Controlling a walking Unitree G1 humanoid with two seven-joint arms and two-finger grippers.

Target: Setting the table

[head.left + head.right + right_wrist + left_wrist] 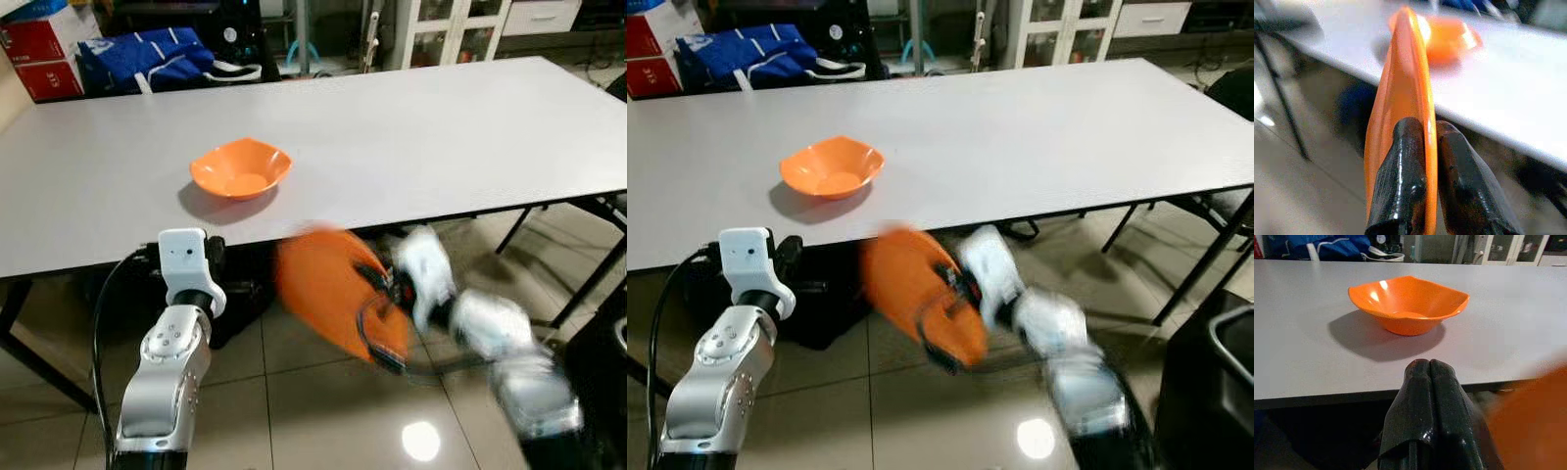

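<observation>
An orange bowl (241, 167) sits on the white table (411, 127), near its front edge and left of centre. My right gripper (1430, 142) is shut on the rim of an orange plate (333, 289), held on edge below the table's front edge; arm and plate are blurred in the head views. The left gripper (1430, 377) is shut and empty, just in front of the table edge, pointing at the bowl (1408, 303). In the head views the left arm (176, 343) rises at the lower left.
A blue bag (142, 54) and red boxes (44, 49) lie behind the table's far left. White cabinets (460, 24) stand at the back. Black table legs (588, 284) and a chair (1234, 211) are at the right, above a glossy tiled floor (294, 411).
</observation>
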